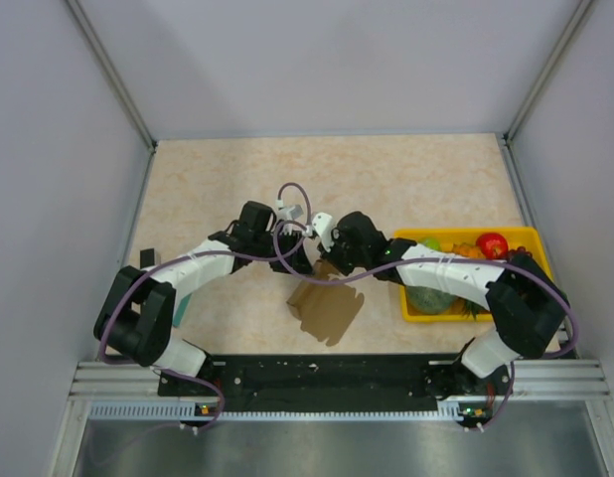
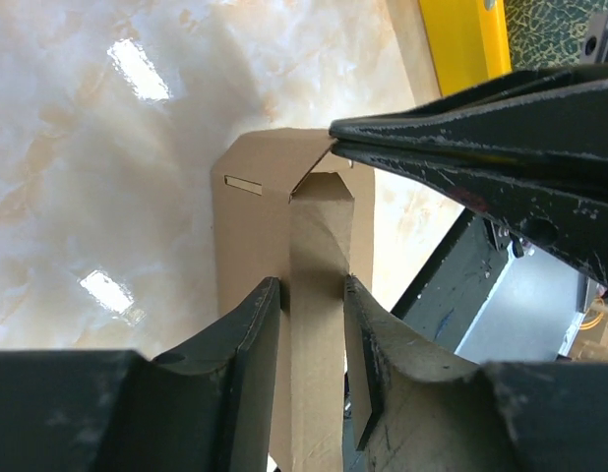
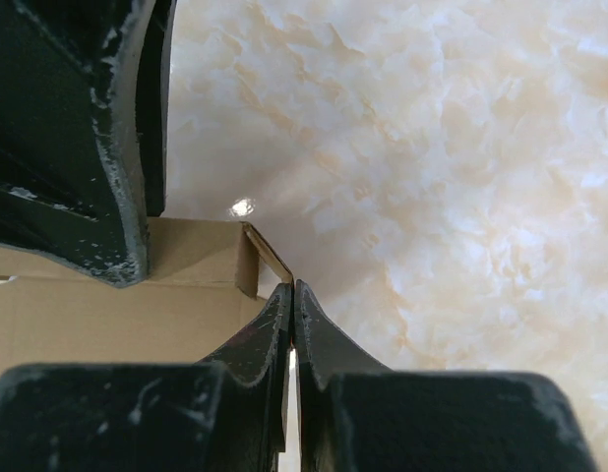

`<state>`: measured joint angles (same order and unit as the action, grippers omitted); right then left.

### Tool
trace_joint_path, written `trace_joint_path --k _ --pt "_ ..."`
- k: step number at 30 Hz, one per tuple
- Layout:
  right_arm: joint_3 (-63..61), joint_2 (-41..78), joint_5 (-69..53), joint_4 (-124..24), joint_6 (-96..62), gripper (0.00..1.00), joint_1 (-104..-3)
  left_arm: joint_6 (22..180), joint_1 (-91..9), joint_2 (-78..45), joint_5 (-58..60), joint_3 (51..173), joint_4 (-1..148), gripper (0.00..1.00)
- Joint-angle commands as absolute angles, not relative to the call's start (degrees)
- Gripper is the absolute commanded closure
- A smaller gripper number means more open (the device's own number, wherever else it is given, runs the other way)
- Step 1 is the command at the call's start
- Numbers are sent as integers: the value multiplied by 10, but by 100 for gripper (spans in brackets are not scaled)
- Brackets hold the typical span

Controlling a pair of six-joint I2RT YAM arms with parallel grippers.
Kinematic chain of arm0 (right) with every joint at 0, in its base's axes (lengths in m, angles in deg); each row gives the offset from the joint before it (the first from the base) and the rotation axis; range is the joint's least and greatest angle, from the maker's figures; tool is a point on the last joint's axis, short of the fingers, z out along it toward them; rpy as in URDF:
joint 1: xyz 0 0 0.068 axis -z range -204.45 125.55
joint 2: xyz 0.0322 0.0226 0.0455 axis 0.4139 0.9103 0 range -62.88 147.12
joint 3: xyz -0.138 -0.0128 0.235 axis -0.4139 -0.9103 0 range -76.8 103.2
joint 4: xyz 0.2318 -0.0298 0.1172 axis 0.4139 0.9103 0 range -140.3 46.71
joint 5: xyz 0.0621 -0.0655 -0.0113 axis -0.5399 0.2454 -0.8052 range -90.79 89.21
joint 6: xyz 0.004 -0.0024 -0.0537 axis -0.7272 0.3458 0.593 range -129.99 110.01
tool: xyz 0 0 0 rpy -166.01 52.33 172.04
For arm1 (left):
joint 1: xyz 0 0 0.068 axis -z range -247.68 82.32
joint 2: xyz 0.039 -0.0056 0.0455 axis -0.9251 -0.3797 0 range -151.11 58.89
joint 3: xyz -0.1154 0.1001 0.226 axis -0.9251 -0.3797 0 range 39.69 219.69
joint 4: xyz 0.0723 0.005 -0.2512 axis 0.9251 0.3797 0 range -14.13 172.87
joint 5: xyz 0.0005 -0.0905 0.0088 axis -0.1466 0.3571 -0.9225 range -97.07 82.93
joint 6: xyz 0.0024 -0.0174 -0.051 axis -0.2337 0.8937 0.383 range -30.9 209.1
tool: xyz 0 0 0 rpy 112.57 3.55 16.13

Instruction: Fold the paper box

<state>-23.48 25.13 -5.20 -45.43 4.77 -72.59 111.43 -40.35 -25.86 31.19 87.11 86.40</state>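
1. The left gripper [image 2: 311, 293] is held partly open. A narrow upright folded panel of the paper box [image 2: 250, 236] is clamped between its fingers [image 2: 247, 339], and both sides of the panel are touched.
2. The paper box is found in the middle of the table [image 1: 386, 179], near the front edge, between the two arms. It is only partly folded, and a slot is seen in its wide panel.
3. The right gripper [image 3: 292, 297] is pressed fully together, and the thin edge of a top flap is pinched at its tips.
4. A yellow tray [image 1: 526, 237] with fruit is placed to the right, apart from the box.
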Motion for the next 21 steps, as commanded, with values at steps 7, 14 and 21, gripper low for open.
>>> trace_joint_path --k 7,14,21 --pt "-183 254 36 -402 -150 100 -756 1098 -362 -227 235 859 849 69" --pt "-204 257 71 -404 -336 100 -756 1127 -346 -206 229 837 805 70" --pt "-277 238 83 -477 -421 100 -757 1147 -340 -199 247 818 775 67"
